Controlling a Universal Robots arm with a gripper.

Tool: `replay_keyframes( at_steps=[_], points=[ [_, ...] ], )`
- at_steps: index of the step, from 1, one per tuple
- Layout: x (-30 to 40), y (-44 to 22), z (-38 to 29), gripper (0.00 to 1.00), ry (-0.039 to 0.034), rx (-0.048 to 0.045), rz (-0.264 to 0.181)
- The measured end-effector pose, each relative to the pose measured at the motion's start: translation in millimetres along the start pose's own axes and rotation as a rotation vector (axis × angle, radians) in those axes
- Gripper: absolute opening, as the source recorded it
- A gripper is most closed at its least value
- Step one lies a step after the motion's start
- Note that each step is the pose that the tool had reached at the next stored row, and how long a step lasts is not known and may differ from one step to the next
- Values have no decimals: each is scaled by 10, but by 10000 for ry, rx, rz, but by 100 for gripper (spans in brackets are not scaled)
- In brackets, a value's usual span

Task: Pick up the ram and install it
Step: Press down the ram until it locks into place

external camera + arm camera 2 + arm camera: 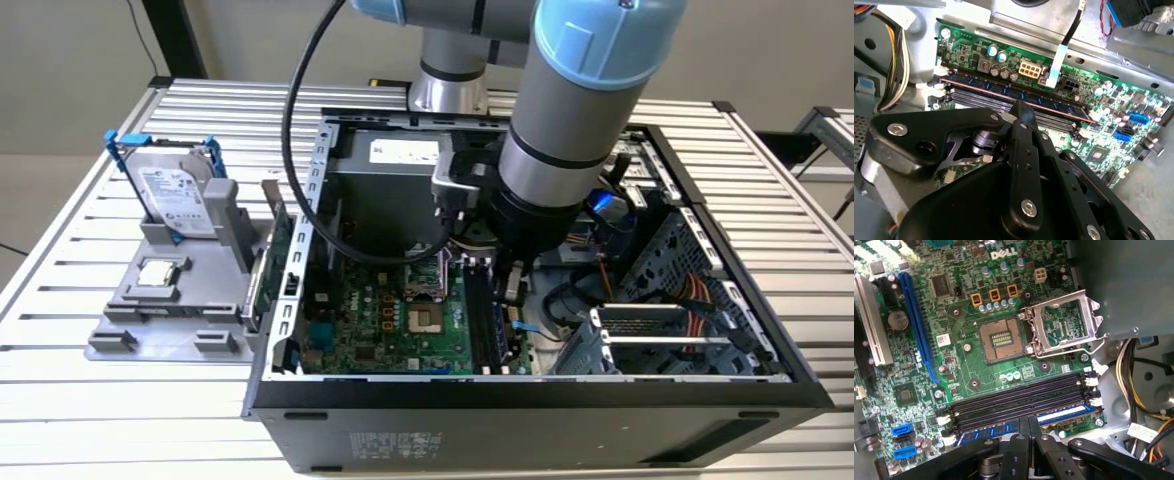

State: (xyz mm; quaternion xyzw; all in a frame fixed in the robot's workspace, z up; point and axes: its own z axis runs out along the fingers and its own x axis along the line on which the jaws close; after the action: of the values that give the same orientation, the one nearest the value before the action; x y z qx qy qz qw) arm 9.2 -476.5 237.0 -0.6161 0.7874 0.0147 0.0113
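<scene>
Ram [1019, 97] sits in the outermost motherboard [969, 365] slot. Hand [1021, 112] fingers together, tips just above the ram's top edge, inside the open computer case [534, 395].

In the second wrist view the black end effector [1021, 111] is low over the green motherboard [1104, 145], its fingers closed together. Their tips touch the top edge of the ram [1004, 90], which stands in its slot with empty slots beside it. A bundle of yellow and black cables [891, 65] hangs near the slot's end.
</scene>
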Motion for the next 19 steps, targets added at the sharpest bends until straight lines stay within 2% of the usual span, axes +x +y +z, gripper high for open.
replay_keyframes(
  at_steps=[5, 14, 19],
  points=[
    [-3, -11, 0, 0, 8, -25, -696],
    [-4, -15, 4, 0, 22, -80, -2217],
    [-7, -34, 10, 0, 24, -95, -2598]
  ],
)
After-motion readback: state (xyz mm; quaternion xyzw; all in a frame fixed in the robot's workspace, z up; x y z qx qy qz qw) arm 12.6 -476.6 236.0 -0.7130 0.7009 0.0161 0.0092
